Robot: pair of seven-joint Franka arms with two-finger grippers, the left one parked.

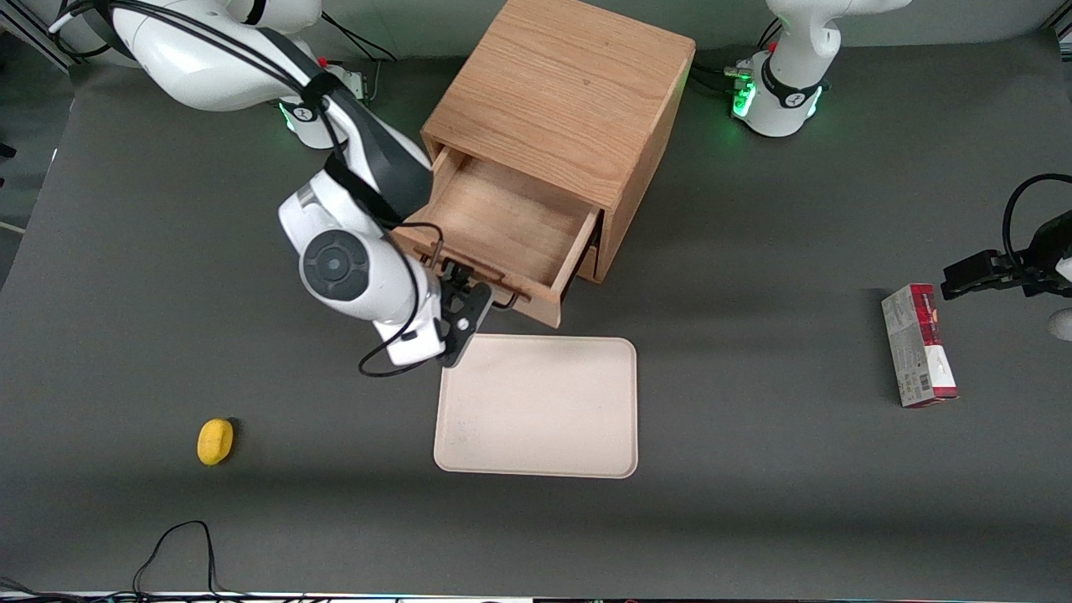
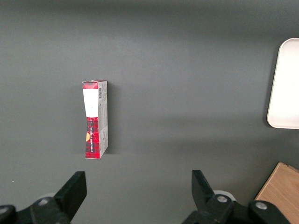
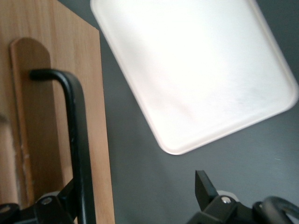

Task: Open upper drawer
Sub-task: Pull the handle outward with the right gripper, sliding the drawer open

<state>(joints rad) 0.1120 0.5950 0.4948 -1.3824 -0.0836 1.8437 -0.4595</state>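
Observation:
The oak cabinet (image 1: 561, 92) stands at the middle of the table. Its upper drawer (image 1: 502, 218) is pulled well out, and its inside is bare wood. The drawer's thin black wire handle (image 1: 438, 251) runs along the front panel, which also shows in the right wrist view (image 3: 37, 116). My right gripper (image 1: 463, 303) is at this handle, just above the tray's nearest corner. In the right wrist view the gripper (image 3: 138, 186) is open, its fingers wide apart. The handle bar (image 3: 77, 140) lies close against one finger. The lower drawer is hidden under the upper one.
A cream tray (image 1: 536, 406) lies flat just in front of the open drawer, also in the right wrist view (image 3: 196, 70). A small yellow object (image 1: 215, 440) lies toward the working arm's end. A red and grey box (image 1: 919, 343) lies toward the parked arm's end.

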